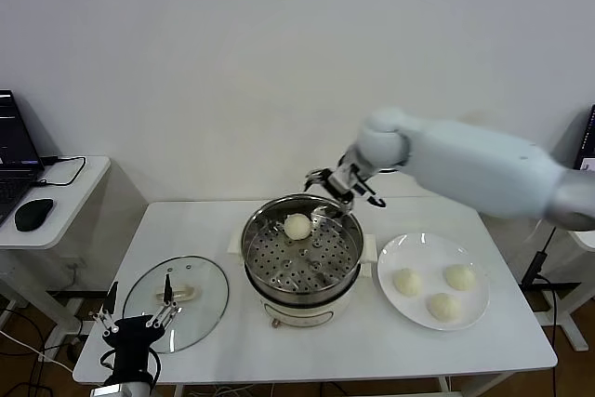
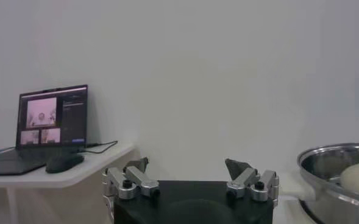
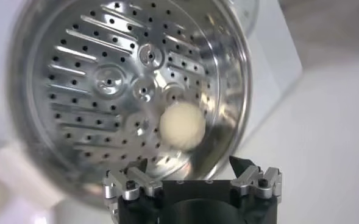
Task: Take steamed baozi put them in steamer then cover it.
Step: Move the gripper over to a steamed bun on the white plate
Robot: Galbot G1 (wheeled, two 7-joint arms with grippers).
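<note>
One steamed baozi (image 1: 297, 226) lies on the perforated tray of the steamer (image 1: 256, 230), toward its far side. My right gripper (image 1: 342, 185) hangs open just above the steamer's far rim, with nothing between its fingers. The right wrist view looks down past that gripper (image 3: 191, 165) at the baozi (image 3: 182, 125) on the steamer tray (image 3: 100, 85). Three more baozi (image 1: 443, 305) sit on a white plate (image 1: 423, 248) to the right of the steamer. The glass cover (image 1: 191, 309) lies flat on the table to the left. My left gripper (image 1: 139, 293) waits open at the table's front left corner.
A side table at the left carries a laptop (image 2: 52, 115) and a black mouse (image 2: 63, 162). From the left wrist view the left gripper (image 2: 188, 165) faces the wall, and the steamer (image 2: 334, 167) shows at the frame's edge. A white wall stands behind the table (image 1: 390, 350).
</note>
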